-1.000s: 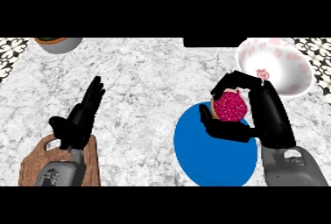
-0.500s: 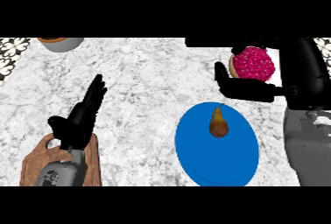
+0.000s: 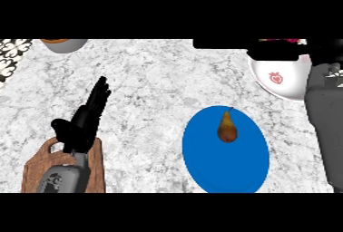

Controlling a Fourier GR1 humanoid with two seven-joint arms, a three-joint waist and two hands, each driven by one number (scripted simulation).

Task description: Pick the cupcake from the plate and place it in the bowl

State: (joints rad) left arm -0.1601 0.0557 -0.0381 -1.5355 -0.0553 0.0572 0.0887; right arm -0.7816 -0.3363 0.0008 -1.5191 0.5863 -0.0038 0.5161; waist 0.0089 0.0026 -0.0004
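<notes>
My right hand (image 3: 278,50) is at the view's top right, over the far rim of the white bowl (image 3: 285,84) with a strawberry mark. Its fingers curl round the pink cupcake (image 3: 289,41), of which only a sliver shows at the upper edge. The blue plate (image 3: 221,167) lies in front of the bowl and carries only a brown pear (image 3: 227,128). My left hand (image 3: 81,122) rests open at the left, fingers pointing away, holding nothing.
A wooden cutting board (image 3: 33,170) lies under my left forearm at the lower left. A grey bowl (image 3: 64,44) with brown contents sits at the far left. My grey right forearm (image 3: 325,118) runs along the right edge beside the plate.
My right hand has carried the cupcake up off the plate and away toward the far right, over the bowl. The pear on the plate is now uncovered. The left hand has not moved.
</notes>
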